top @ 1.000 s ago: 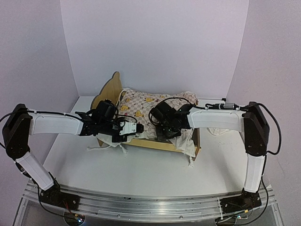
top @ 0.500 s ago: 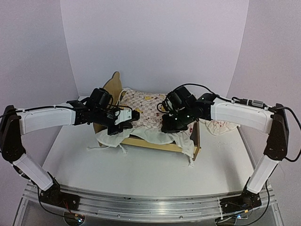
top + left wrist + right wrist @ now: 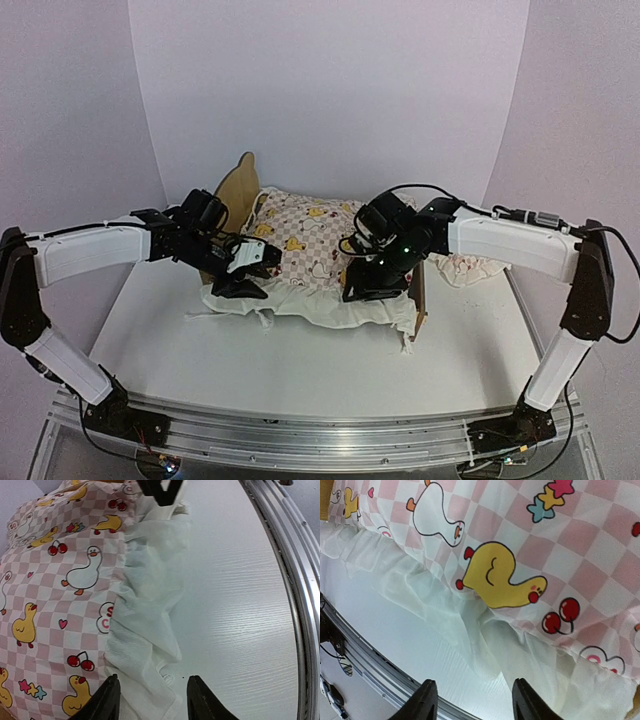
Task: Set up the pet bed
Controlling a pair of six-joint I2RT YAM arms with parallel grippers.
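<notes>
Your top camera sits above and behind the arm bases, looking down across the whole table (image 3: 300,360) and the pet bed (image 3: 236,182). Both wrist cameras, one toward each end of the bed, look down at close range onto the quilt (image 3: 50,605). All three views share its ruffle (image 3: 420,585).

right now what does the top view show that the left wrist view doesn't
Top only: the bed with its eared headboard, most of the right claw, both arms, and a crumpled cloth at the right. Left wrist only: the small cherries, hearts and stars in the print. Both: the duck quilt, its ruffle, the table and the open left claw.
</notes>
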